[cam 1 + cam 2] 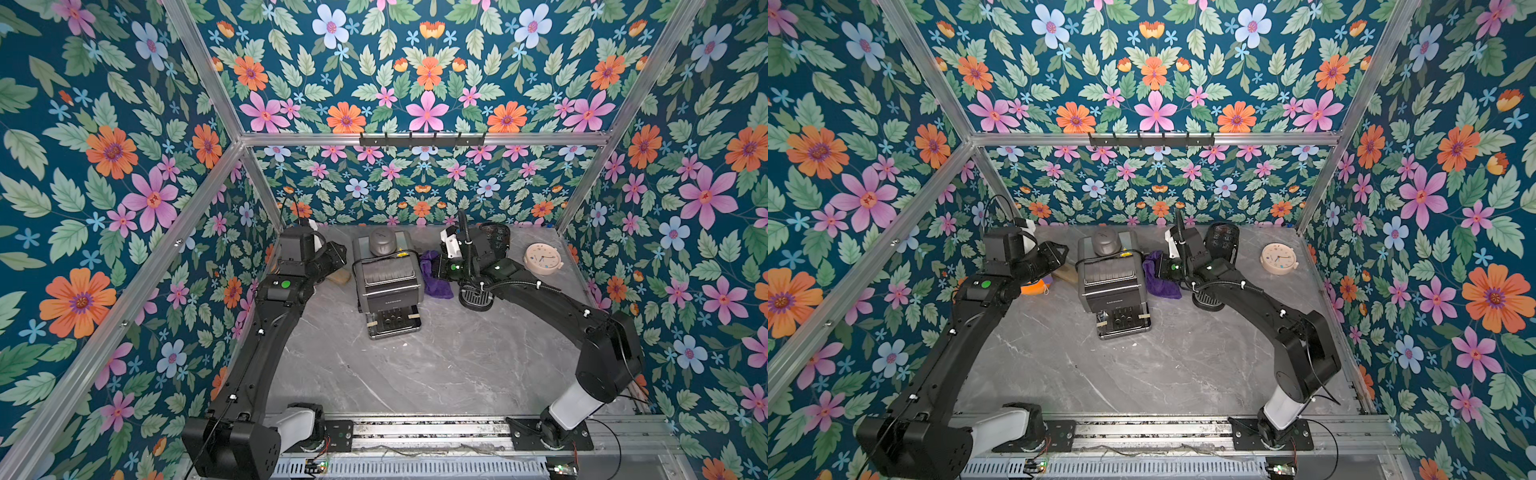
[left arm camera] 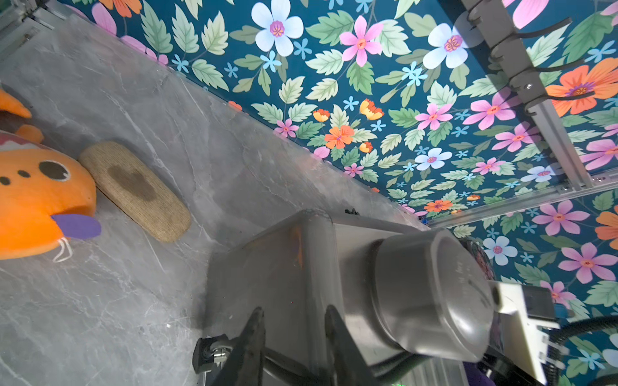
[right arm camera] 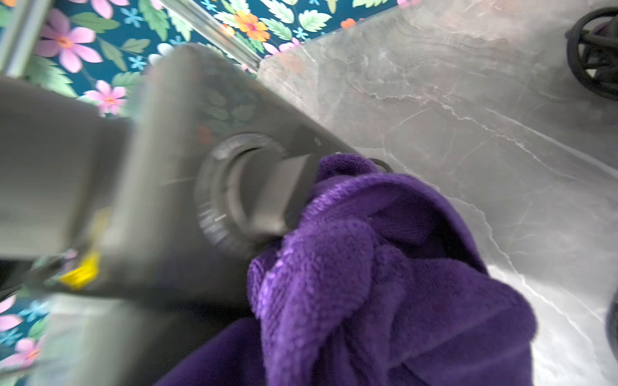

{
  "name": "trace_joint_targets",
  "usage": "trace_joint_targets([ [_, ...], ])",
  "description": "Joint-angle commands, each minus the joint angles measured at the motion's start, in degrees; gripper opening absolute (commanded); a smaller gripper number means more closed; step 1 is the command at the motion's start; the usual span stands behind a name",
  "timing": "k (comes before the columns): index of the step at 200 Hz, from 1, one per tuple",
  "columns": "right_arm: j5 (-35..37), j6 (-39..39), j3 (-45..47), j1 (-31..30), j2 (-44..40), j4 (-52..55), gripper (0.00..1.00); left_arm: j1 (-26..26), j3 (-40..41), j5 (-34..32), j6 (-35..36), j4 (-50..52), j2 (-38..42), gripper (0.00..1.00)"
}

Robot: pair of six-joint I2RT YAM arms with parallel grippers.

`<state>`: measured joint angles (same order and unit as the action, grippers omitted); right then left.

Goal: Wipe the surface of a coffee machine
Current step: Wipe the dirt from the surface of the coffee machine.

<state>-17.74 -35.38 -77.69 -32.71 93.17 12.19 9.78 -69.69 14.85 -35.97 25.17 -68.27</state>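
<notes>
Coffee machine (image 1: 388,286), rigid and likely heavy, between my arms; my right gripper (image 1: 439,269) clenches the soft purple cloth (image 3: 384,284) by its bunch against the side knob (image 3: 264,197); my left gripper (image 2: 296,337), parted and empty, beside the opposite flank.

- Both top views: illumination bright, even and diffuse; colours saturated; focus sharp throughout.
- Shadows: soft-edged and faint on the table (image 1: 415,374); no hard outlines.
- Wide-angle distortion: frame rails (image 1: 124,299) splay outward toward the picture edges.
- Left wrist view: table and wall (image 2: 334,83) sharp; the near lid (image 2: 434,290) slightly soft, with pale sheen.
- Right wrist view: coffee machine (image 3: 150,167) heavily motion-blurred; purple cloth (image 3: 368,284) weave resolved; table veining clear.
</notes>
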Motion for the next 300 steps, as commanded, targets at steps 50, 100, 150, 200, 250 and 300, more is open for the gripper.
trace_joint_targets([
  [50, -5.18, -0.66, 4.23, -5.08, -7.35, 0.76, 0.0, -0.03, 8.04, 5.07, -4.39, -5.96, 2.32, 0.33],
  [100, -0.63, -1.67, 10.25, -7.44, -18.42, 2.99, 0.0, 0.06, 9.05, 6.82, -4.92, -7.14, 2.88, 0.33],
  [150, 1.81, 3.8, -0.83, -7.46, -14.49, 5.87, 0.0, 0.06, 10.86, 8.5, -5.37, -7.96, 4.27, 0.33],
  [200, -1.54, 4.48, -6.26, -8.55, -9.32, 8.33, 0.0, 0.06, 13.42, 9.32, -7.46, -10.43, 4.27, 0.32],
  [250, -0.2, 5.53, -1.72, -16.25, -13.42, 12.02, 0.0, 0.06, 15.11, 8.9, -7.56, -9.19, 5.12, 0.32],
  [300, 5.87, 14.49, -12.93, -15.14, -9.78, 17.62, 0.0, 0.06, 15.29, 8.96, -8.55, -10.63, 5.43, 0.32],
])
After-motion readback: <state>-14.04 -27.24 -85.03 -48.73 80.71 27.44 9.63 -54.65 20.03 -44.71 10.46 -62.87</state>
